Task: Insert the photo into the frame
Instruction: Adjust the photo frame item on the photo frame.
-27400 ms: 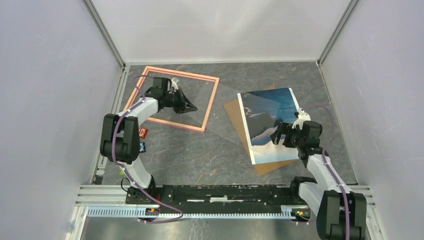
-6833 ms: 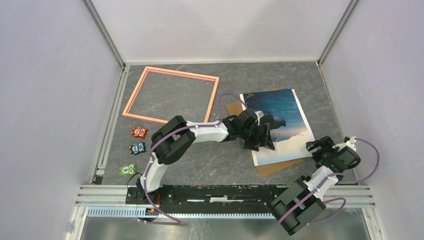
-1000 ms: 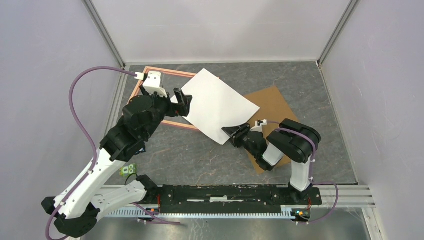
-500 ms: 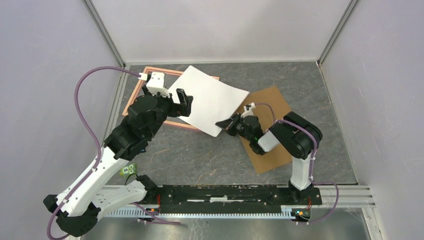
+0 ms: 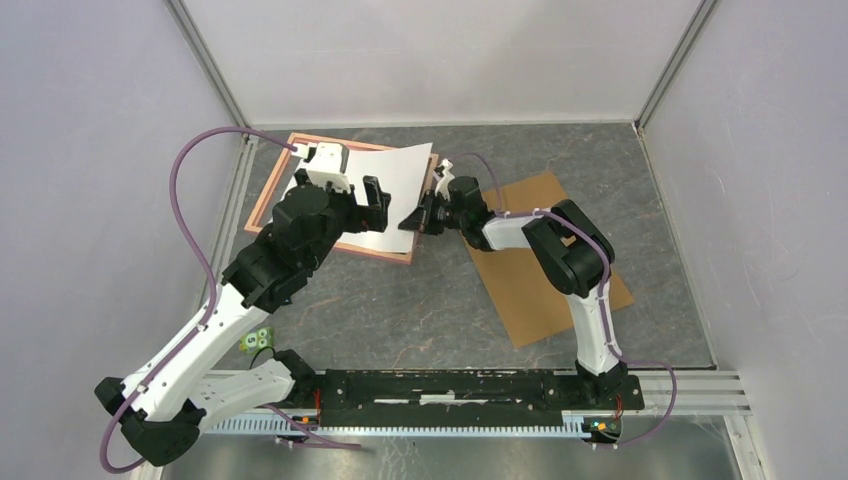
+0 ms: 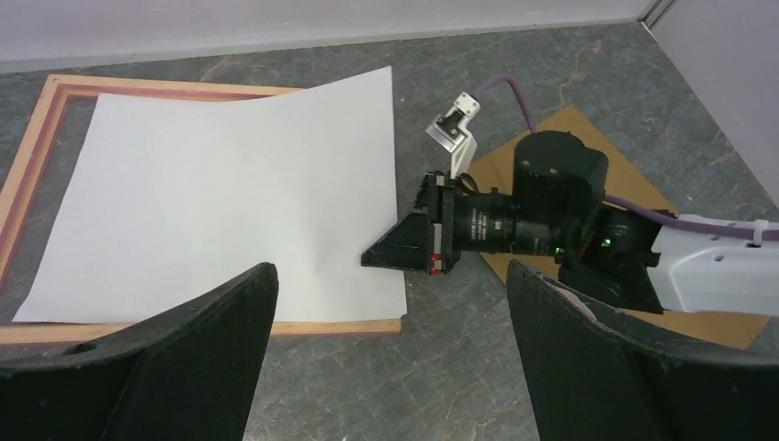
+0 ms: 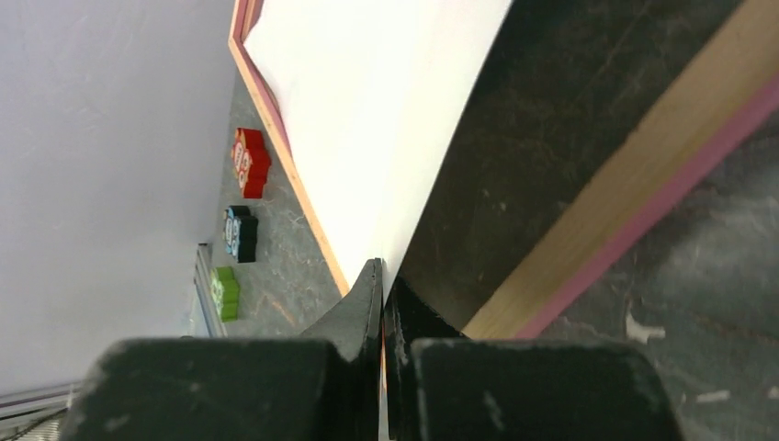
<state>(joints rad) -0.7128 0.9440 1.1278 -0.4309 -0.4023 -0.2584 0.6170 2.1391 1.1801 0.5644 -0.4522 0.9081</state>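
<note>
White back uppermost, the photo [image 5: 405, 172] is found in the upper middle of the overhead view, laid askew across the salmon-pink frame [image 5: 266, 190] on the dark stone-patterned table [image 5: 400, 310]. Its right edge is pinched by the right gripper [image 5: 412, 220]. The brown backing board [image 5: 545, 265] is left bare at centre right, apart from the frame, and a green toy block [image 5: 258, 340] is noted at lower left. In the left wrist view the left gripper [image 6: 390, 274] is seen spread wide and empty above the bowed sheet. The sheet's upper right corner is carried over the frame's top rail and its lower right corner reaches the bottom rail, so it is not seated. In the right wrist view the fingers are shown pressed together on the sheet's edge, which is held off the table inside the frame. A red toy block [image 7: 250, 161] and a blue toy block [image 7: 241, 234] are lined up at left, outside the frame. The task is judged mostly done: squaring, lowering and release are left. The rails under the overhanging corners are the likely snag.
</note>
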